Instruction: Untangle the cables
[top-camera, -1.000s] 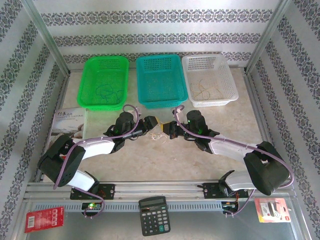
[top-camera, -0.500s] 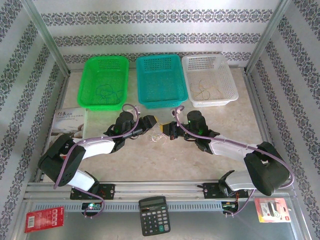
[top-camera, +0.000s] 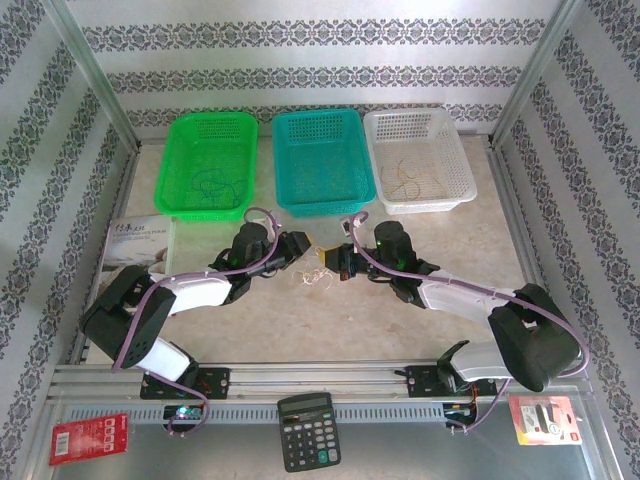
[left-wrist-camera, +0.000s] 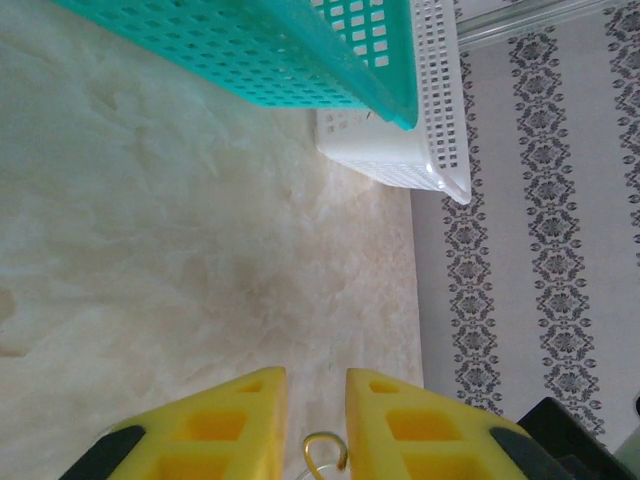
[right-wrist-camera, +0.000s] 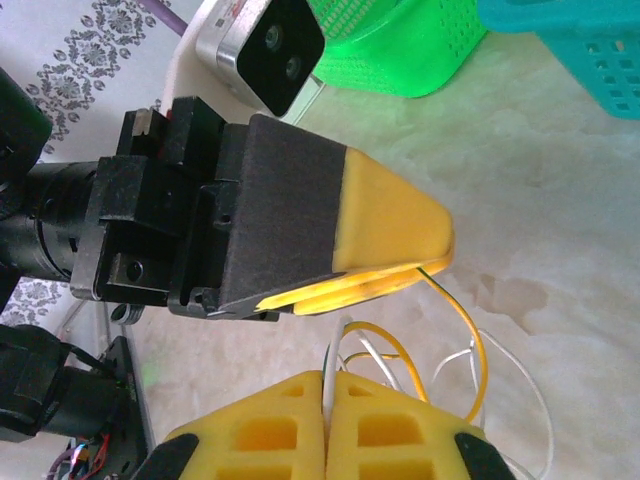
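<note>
Several cables (top-camera: 316, 274) run from the right claw (right-wrist-camera: 325, 395), clamped together on them, to the left claw (right-wrist-camera: 438, 258), nearly together round a yellow strand (right-wrist-camera: 481, 350); grip cannot be told.

Three baskets (top-camera: 316, 113), two grippers (left-wrist-camera: 312, 385) (and one calculator (top-camera: 309, 430)).

Three baskets stand side by side along the far edge of the counter (top-camera: 330, 320): left basket (top-camera: 215, 135), middle basket (top-camera: 318, 150), right basket (top-camera: 415, 135); the cables (top-camera: 313, 277) lie mid-counter, before the middle basket, between the left tool (left-wrist-camera: 316, 380) and the right tool (right-wrist-camera: 328, 380), whose tips face each other; a booklet (top-camera: 138, 245) lies at the counter's left edge, before the left basket; a calculator (top-camera: 308, 430) sits on the near ledge, between a left packet (top-camera: 90, 438) and a right packet (top-camera: 545, 420).
</note>
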